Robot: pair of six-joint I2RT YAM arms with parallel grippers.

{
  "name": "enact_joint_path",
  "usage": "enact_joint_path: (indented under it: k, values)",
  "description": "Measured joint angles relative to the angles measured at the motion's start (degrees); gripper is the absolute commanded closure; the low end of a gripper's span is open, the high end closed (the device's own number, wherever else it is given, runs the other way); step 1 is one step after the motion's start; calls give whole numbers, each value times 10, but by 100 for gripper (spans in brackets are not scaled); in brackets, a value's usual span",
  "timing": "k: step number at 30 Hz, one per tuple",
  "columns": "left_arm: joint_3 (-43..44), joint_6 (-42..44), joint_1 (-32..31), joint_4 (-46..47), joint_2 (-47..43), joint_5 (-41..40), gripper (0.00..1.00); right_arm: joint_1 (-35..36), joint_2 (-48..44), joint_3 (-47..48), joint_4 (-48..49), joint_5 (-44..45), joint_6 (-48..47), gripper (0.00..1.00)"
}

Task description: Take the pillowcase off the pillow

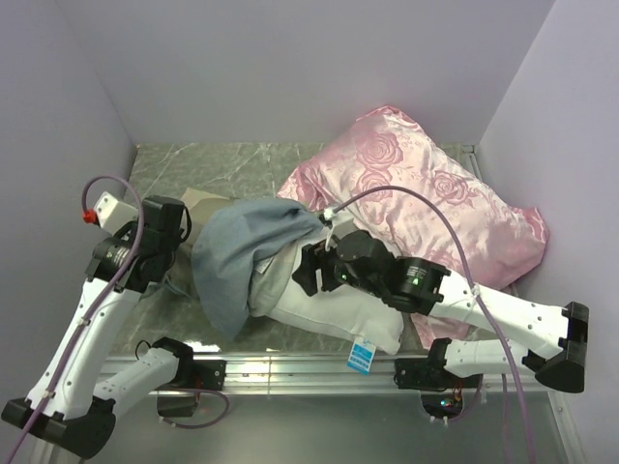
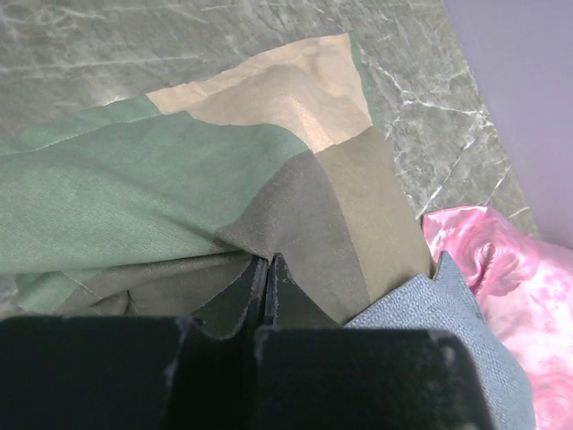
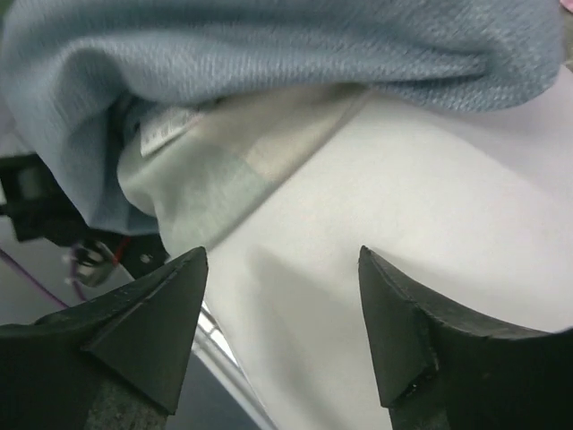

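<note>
Pillowcase [image 1: 237, 261]: it lies at the middle left of the desk [image 1: 242, 159], bunched over the left end of the pillow [image 1: 338, 314], grey-blue side up; a beige and olive part is pulled up to the far left by the left tool.
Pillow: white, the right near part is bare and the blue tag [image 1: 361, 356] hangs at its near right corner.
Left tool [image 2: 269, 269]: jaws pressed together, with a fold of the olive cloth of the pillowcase pinched at the tips; it stands at the left edge of the pillowcase.
Right tool [image 3: 282, 260]: jaws wide apart and holding nothing; it hovers just over the bare white pillow, and the grey-blue edge of the pillowcase is just beyond the fingertips, to the left.
Pink pillow [image 1: 426, 193]: it lies at the far right, touching the white pillow.
</note>
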Motion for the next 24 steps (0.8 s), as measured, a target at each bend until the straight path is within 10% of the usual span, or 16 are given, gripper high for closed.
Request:
enact_joint_path:
  k: [11, 17, 24]
  values:
    - [17, 59, 11, 50, 35, 17, 100, 69, 82, -10, -28, 92, -60, 25]
    - [35, 81, 19, 57, 36, 33, 100, 73, 165, 19, -38, 148, -42, 100]
    - [83, 115, 52, 61, 48, 52, 100, 75, 167, 75, -122, 216, 26, 100]
